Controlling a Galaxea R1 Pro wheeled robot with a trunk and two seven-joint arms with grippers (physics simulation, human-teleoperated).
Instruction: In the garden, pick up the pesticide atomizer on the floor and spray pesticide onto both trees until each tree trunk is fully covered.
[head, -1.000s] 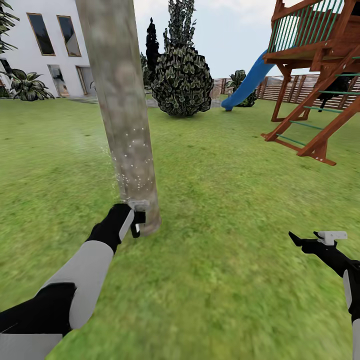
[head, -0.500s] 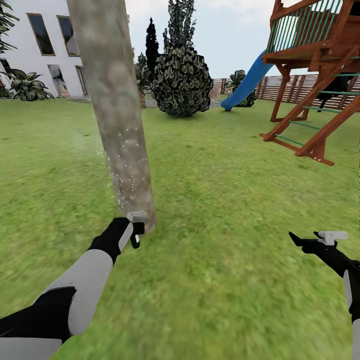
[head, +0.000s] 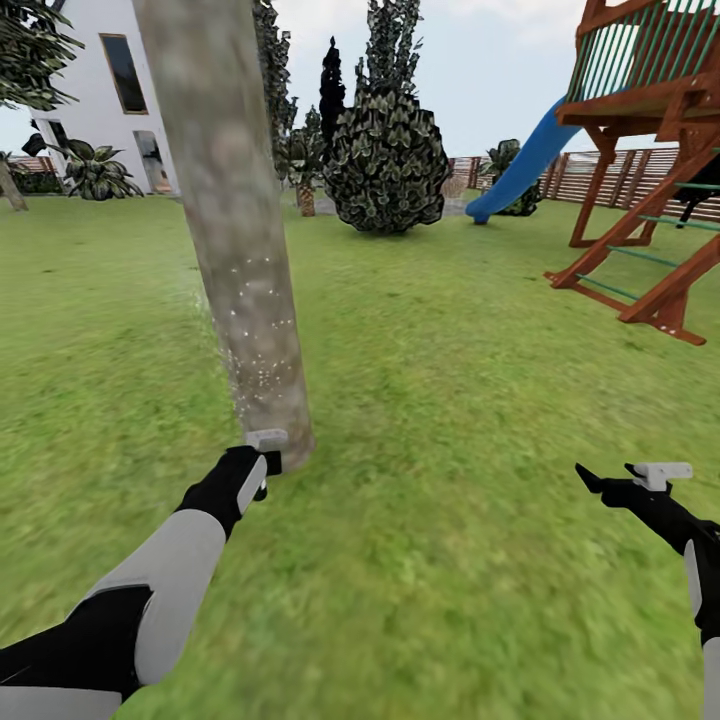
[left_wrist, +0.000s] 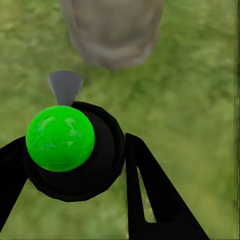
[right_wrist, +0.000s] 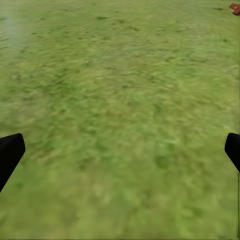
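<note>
Head view: left hand (head: 262, 462) grips atomizer (head: 268, 440) beside trunk (head: 235, 230).

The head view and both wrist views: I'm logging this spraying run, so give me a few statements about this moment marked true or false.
1. The left hand holds the pesticide atomizer close to the base of the tree trunk. True.
2. White specks of pesticide dot the lower trunk. True.
3. The right hand grips a second sprayer. False: its fingers stand wide apart over bare lawn, holding nothing.
4. The slide on the wooden play tower is red. False: it is blue.
5. The trunk stands perfectly upright. False: it leans.
</note>
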